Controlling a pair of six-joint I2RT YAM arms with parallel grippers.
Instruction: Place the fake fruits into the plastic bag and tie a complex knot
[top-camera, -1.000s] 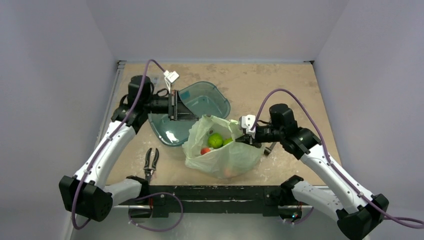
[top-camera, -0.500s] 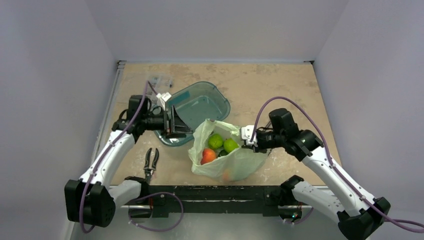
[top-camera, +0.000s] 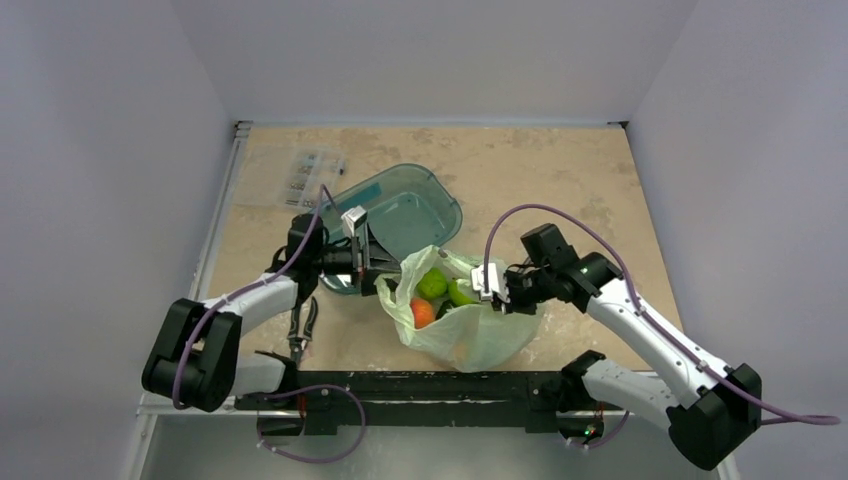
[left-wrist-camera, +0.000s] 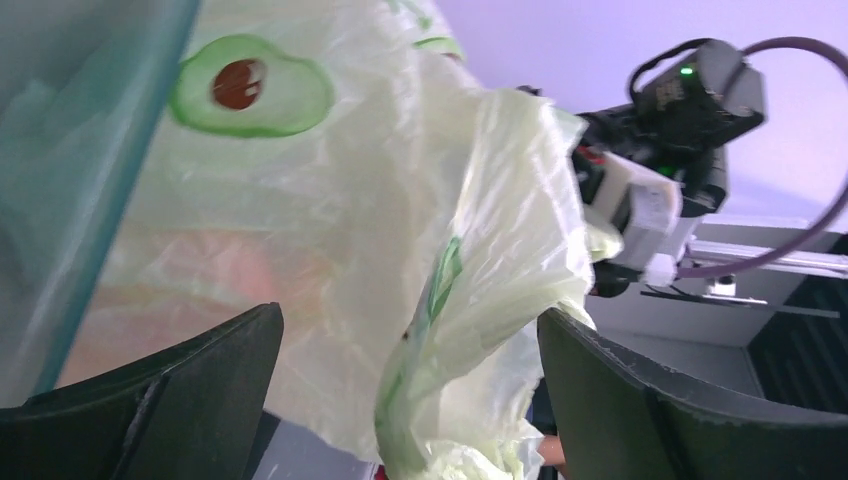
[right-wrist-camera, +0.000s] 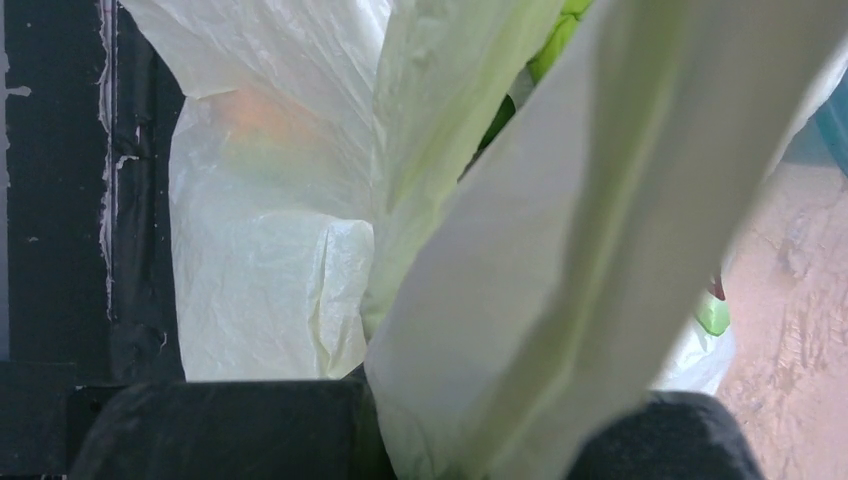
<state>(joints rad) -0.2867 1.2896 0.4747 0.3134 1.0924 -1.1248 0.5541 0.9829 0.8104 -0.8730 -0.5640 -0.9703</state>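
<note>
Bag sits just in front of tub, fruit inside. Right gripper pinches its far-side handle; left gripper gapes wide, empty, at the tub-side handle. Film looks thin, limp, slippery: grab the bunched handle.

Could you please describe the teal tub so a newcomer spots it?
On the tan tabletop, look just beyond the pale green plastic bag. The translucent teal plastic tub sits there; unlike the crinkly bag, it is smooth, rounded and darker.
</note>
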